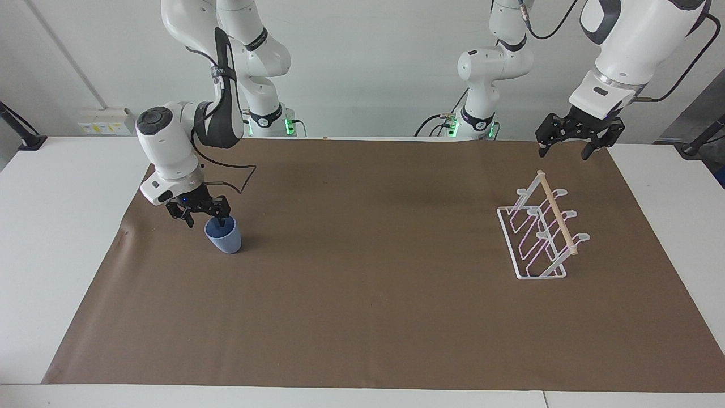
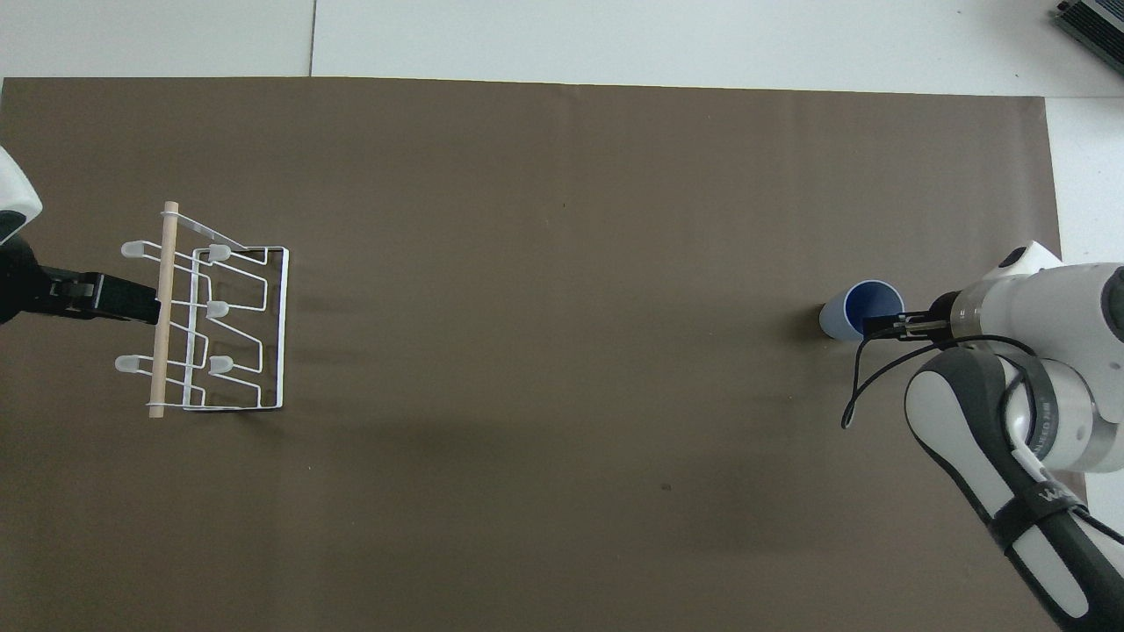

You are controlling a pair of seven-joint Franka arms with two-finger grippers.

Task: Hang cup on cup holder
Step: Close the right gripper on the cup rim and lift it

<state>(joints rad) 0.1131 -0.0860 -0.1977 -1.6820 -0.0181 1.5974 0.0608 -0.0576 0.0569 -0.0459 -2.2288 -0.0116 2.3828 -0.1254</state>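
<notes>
Facing view shows the right end effector (image 1: pixel 199 213) at the rim of the small light blue plastic cup (image 1: pixel 224 236), one finger inside, near the table's (image 1: pixel 68 187) right-arm end; whether it pinches yet cannot be told. Grasping is in hand; next comes lifting it toward the white wire cup holder (image 1: pixel 538 229) at the left-arm end, where the waiting left end effector (image 1: pixel 566 148) hangs spread.

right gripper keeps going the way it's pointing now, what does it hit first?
The cup. The right gripper points down at its rim, one finger apparently inside the mouth, so it would likely meet the cup's wall or bottom, then the brown mat.
</notes>
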